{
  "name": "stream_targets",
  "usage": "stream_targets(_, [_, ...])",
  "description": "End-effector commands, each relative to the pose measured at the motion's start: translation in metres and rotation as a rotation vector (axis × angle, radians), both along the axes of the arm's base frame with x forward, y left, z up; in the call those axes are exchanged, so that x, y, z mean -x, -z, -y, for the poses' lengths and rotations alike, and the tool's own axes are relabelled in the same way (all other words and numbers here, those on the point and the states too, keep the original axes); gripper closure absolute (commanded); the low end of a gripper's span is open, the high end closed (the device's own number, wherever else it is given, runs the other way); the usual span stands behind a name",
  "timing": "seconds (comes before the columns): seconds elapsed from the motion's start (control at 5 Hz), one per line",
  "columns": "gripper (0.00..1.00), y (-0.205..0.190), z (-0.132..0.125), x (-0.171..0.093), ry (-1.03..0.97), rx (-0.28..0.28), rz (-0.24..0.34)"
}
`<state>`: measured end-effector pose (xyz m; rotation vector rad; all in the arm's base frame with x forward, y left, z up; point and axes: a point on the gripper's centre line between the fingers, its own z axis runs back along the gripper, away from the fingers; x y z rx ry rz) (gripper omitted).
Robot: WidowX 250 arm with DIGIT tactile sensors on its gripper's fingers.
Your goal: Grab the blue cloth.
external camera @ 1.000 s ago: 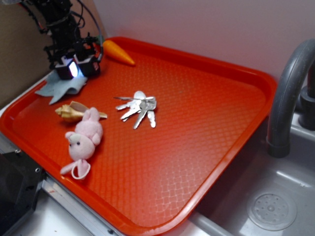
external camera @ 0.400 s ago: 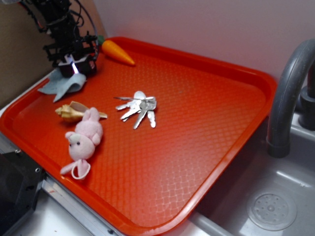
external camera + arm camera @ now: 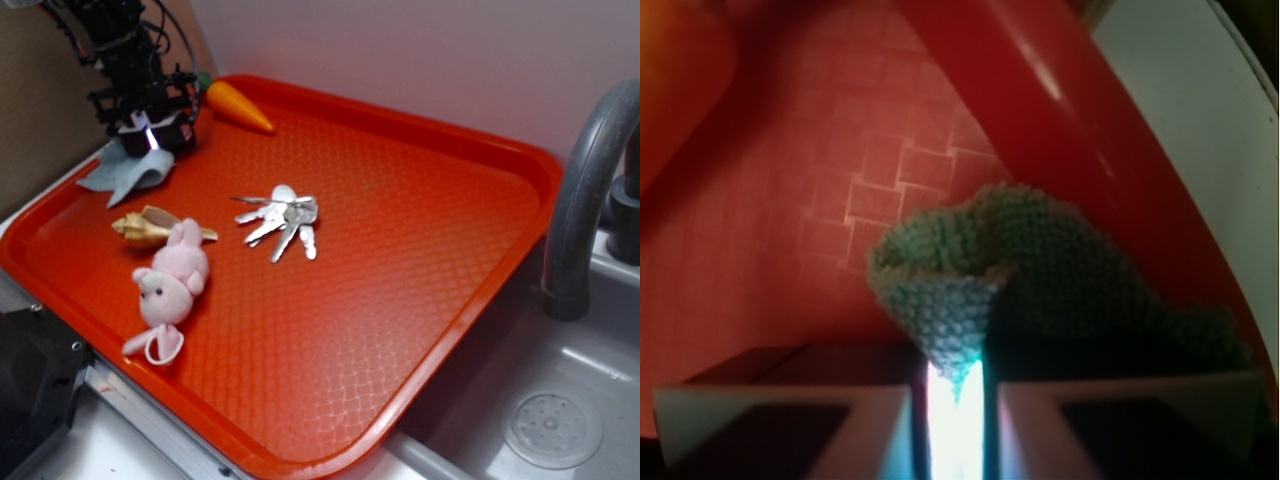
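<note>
The arm (image 3: 115, 45) is matt black w/ blocky, bracket-like links & thin black cables looping off its side; the gripper (image 3: 148, 132) at its end is black too, w/ a bright whitish-blue glow at the centre. In the wrist view the fingers (image 3: 790, 415) look like dark flat slabs w/ pale grey top edges; a cyan-white strip of light shows in the slit btwn them.

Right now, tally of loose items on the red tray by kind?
Cloth: 1, the blue cloth, pinched in the jaws
Plush toy: 1, pink bunny
Seashell: 1
Key bunch: 1
Toy carrot: 1
Total: 5
</note>
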<state>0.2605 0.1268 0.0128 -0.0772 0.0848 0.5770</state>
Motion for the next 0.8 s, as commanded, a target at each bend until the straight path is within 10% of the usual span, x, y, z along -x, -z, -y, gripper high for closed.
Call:
stream_targets(0.0, [1.0, -0.105, 0.068, 0.023, 0.239, 0.018, 0.094])
stream_targets(0.6, [1.0, -0.254, 0.119, 0.043, 0.375, -0.025, 0.173])
